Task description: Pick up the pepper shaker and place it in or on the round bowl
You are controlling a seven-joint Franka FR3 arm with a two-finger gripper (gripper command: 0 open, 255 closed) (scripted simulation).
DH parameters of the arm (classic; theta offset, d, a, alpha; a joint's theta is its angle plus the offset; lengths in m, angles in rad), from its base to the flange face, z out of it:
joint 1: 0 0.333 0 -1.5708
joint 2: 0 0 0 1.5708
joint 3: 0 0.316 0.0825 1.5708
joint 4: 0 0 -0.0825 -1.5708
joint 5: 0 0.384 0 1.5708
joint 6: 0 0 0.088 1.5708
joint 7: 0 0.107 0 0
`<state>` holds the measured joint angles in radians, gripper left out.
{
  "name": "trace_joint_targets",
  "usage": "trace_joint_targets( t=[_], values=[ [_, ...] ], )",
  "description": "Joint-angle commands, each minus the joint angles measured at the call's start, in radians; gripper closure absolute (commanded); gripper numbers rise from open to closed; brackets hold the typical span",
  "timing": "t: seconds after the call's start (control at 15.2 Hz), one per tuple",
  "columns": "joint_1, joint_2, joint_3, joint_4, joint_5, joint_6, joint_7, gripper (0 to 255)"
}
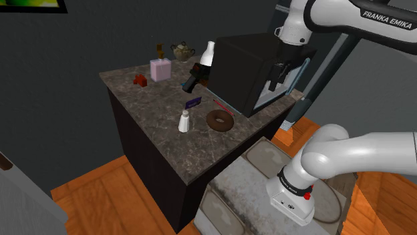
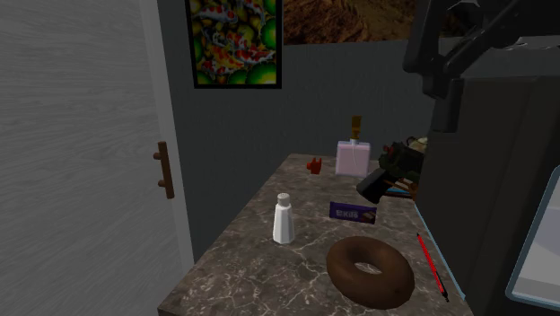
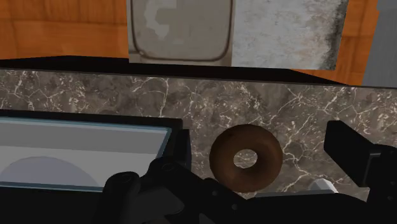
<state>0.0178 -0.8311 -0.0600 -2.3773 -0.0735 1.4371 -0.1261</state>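
Note:
The pepper shaker (image 1: pixel 184 121) is a small white bottle standing upright on the dark marbled counter (image 1: pixel 154 127). It also stands mid-counter in the second exterior view (image 2: pixel 284 218). Just beside it lies a doughnut (image 1: pixel 219 120), a brown ring-shaped piece (image 2: pixel 369 270). My gripper (image 1: pixel 275 79) hangs high in front of a black box, well above and beyond both things. In the wrist view the black fingers (image 3: pixel 354 158) stand apart, open and empty, with the brown ring (image 3: pixel 246 159) on the counter far below them.
A big black box (image 1: pixel 250 67) with a glass front stands on the counter's far end. A purple bar (image 1: pixel 193 102), a red pencil (image 1: pixel 221 105), a white bottle (image 1: pixel 208 53), a pink box (image 1: pixel 160 69) and a teapot (image 1: pixel 182 50) crowd the back. A door (image 2: pixel 81 162) flanks the counter.

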Motion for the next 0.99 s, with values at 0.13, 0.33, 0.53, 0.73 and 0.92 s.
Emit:
trace_joint_targets(
  t=[0.13, 0.33, 0.53, 0.73, 0.92],
  values=[
    [0.011, 0.028, 0.032, -0.022, 0.022, 0.059, 0.039, 0],
    [0.027, 0.081, 0.080, -0.045, 0.051, 0.149, 0.096, 0],
    [0.041, 0.146, 0.127, -0.054, 0.074, 0.239, 0.152, 0],
    [0.053, 0.223, 0.174, -0.051, 0.090, 0.327, 0.207, 0],
    [0.061, 0.311, 0.220, -0.035, 0.096, 0.412, 0.264, 0]
  ],
)
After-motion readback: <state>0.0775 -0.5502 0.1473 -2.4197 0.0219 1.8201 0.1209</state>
